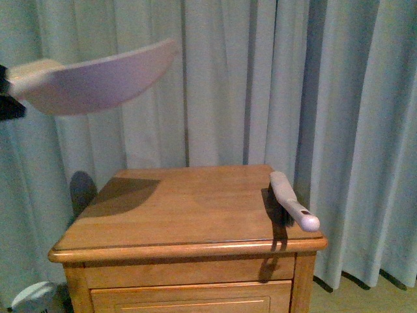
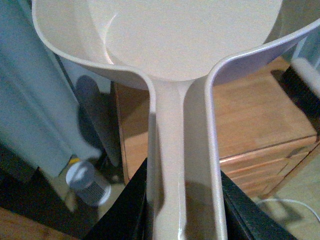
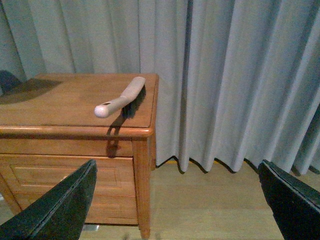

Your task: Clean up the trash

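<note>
My left gripper (image 2: 182, 210) is shut on the handle of the beige dustpan (image 2: 190, 40), its black fingers (image 2: 125, 210) pressed against both sides. In the front view the dustpan (image 1: 98, 78) hangs high at the upper left, above and left of the wooden cabinet (image 1: 189, 208). Its pan shows nothing inside in the left wrist view. The trash is out of view in every frame. My right gripper (image 3: 180, 200) is open and holds nothing, low beside the cabinet's right side, over the floor.
A beige brush (image 1: 293, 201) lies on the cabinet's right edge, its handle tip past the front corner, also in the right wrist view (image 3: 121, 96). A small white-topped bin (image 2: 89, 182) stands on the floor left of the cabinet. Grey curtains (image 1: 260, 85) hang behind.
</note>
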